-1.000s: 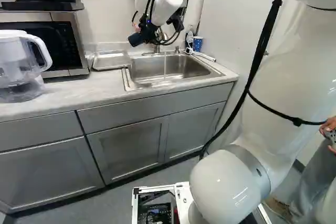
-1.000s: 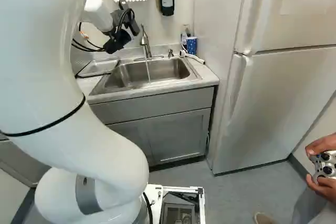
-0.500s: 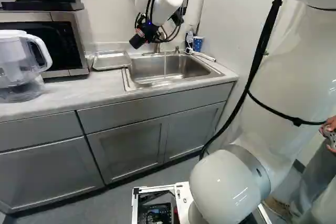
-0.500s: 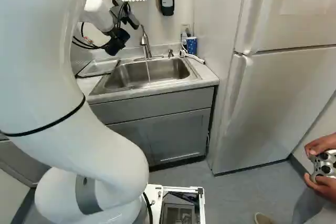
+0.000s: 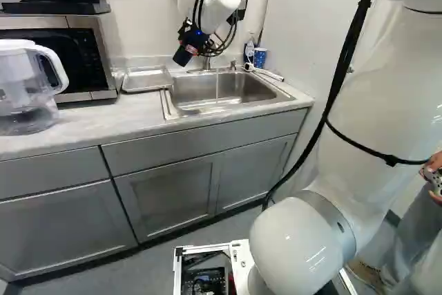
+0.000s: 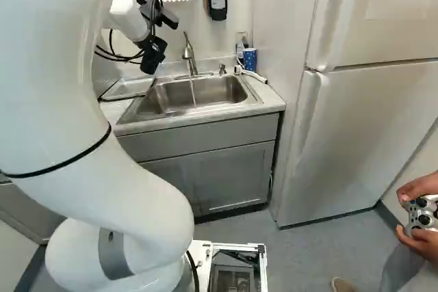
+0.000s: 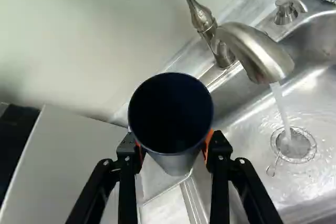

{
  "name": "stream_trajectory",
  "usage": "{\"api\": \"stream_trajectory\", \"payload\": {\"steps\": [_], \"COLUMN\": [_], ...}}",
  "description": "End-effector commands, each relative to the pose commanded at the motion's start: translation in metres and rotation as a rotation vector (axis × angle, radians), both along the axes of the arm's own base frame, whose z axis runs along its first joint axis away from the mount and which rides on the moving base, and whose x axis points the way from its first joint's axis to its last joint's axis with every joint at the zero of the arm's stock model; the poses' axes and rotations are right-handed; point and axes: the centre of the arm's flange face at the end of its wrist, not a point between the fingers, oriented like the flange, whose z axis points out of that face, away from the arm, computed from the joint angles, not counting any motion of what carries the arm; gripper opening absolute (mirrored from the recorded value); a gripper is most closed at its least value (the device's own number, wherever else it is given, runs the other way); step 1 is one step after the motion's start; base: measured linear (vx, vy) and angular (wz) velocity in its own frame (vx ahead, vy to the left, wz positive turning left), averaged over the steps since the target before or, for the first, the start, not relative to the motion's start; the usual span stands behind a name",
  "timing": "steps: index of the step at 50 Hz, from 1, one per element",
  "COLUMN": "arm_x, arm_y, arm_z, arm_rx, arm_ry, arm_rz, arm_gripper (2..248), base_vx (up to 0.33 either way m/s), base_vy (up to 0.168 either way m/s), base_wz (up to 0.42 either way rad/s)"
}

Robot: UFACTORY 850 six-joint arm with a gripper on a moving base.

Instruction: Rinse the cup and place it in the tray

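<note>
Sink (image 5: 242, 88) is flanked by tray (image 5: 146, 79). Beside tap (image 7: 249, 48), in claw (image 7: 172, 148), cup (image 7: 170, 109) is clamped from both sides, mouth toward wrist camera, long axis roughly along its view. Stream (image 7: 281, 108) is offset sideways from cup, over drain (image 7: 294, 144); lateral shift probably needed for rinse.

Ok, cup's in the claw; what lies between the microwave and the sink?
The tray, on the counter; the left base view shows it.
</note>
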Motion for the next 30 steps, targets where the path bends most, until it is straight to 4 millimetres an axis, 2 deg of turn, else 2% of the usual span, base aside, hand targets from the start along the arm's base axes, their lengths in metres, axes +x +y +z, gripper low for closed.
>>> {"api": "stream_trajectory", "payload": {"steps": [30], "arm_x": [0.0000], "arm_y": [0.0000], "arm_z": [0.0000], "arm_rx": [-0.260], "arm_ry": [-0.090], "arm_rz": [0.159], "arm_gripper": [123], "base_vx": [0.000], "base_vy": [0.000], "base_wz": [0.000]}}
